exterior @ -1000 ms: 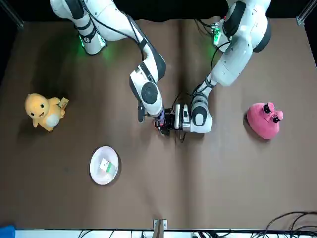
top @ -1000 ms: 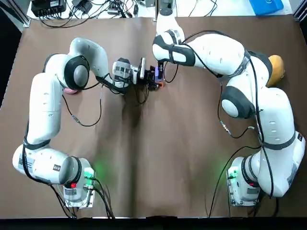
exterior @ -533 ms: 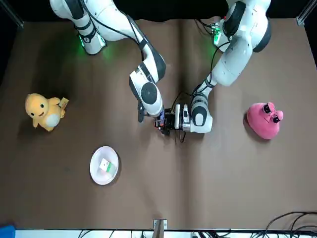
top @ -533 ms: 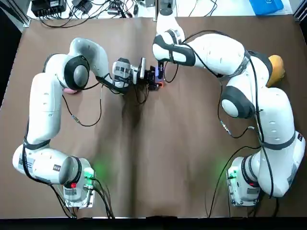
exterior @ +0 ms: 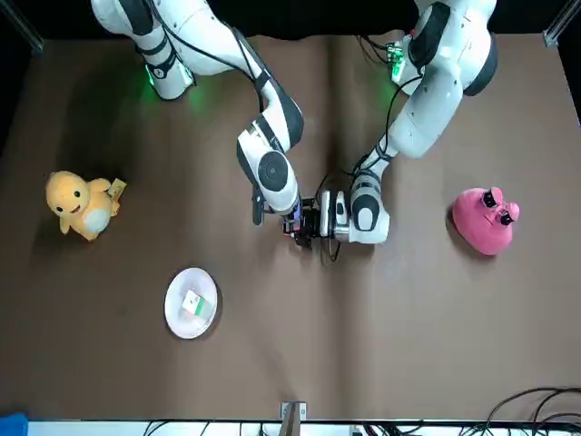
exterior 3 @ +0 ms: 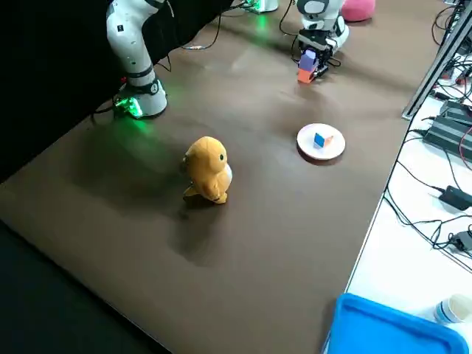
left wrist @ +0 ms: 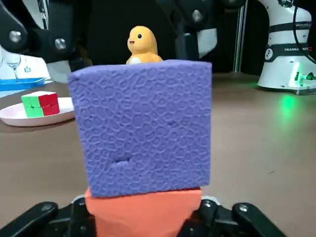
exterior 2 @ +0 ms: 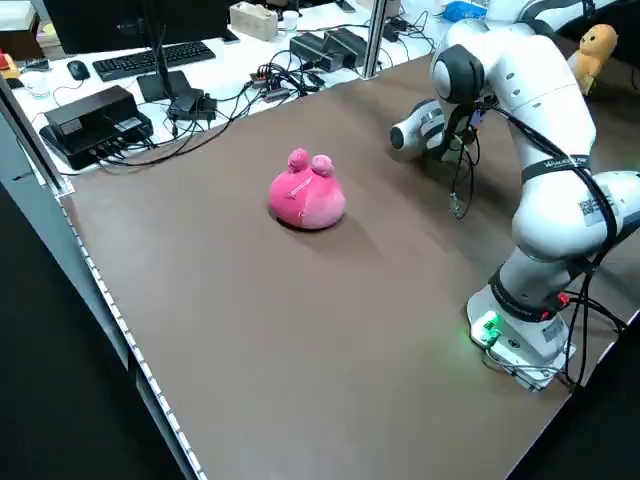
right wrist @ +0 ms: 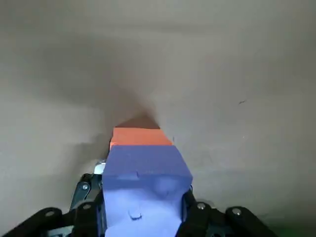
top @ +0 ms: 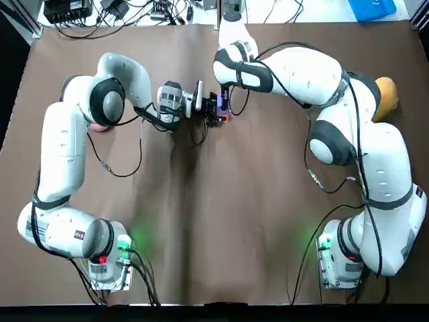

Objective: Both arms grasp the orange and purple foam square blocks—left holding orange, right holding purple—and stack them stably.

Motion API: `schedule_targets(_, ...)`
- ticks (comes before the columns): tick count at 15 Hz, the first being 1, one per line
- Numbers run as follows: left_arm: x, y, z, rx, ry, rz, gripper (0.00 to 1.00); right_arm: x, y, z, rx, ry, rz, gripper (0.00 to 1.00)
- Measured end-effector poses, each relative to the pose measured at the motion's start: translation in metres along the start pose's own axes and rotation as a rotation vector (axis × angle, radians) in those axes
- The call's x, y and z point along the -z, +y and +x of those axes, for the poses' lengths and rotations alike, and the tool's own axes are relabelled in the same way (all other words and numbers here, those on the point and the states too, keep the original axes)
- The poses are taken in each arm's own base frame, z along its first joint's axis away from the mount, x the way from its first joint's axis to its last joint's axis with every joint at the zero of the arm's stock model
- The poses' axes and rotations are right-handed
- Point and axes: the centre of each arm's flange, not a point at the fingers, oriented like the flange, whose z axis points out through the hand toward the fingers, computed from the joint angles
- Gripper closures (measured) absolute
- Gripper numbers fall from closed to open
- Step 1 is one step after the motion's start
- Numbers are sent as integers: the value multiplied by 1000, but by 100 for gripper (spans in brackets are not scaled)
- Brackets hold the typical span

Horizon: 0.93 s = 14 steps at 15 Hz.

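Brown table (exterior: 436,345) bears pink plush (exterior: 485,221), yellow plush (exterior: 80,205) and white plate (exterior: 171,311) (cube (exterior: 192,303) inside).

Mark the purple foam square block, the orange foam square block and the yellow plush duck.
purple foam square block (left wrist: 143,128): left wrist view, textured front face.
orange foam square block (left wrist: 143,216): left wrist view, front face.
yellow plush duck (exterior: 83,209): front view, body.

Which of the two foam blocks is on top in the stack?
The purple block, in the right tool, rests atop the orange block, in the left tool.
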Motion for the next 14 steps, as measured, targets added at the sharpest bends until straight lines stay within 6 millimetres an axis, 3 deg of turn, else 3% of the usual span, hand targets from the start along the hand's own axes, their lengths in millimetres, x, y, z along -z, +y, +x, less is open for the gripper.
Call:
schedule_targets(8,0,0,0,0,0,0,43,0,0,0,1,0,0,44)
schedule_targets(9,0,0,0,0,0,0,43,0,0,1,0,2,-1,39)
schedule_targets(10,0,0,0,0,0,0,43,-3,-1,3,-2,7,-4,22)
schedule_targets(12,0,0,0,0,0,0,43,-4,-1,5,-4,11,-7,20)
schedule_targets(14,0,0,0,0,0,0,43,-4,-1,5,-4,12,-7,5)
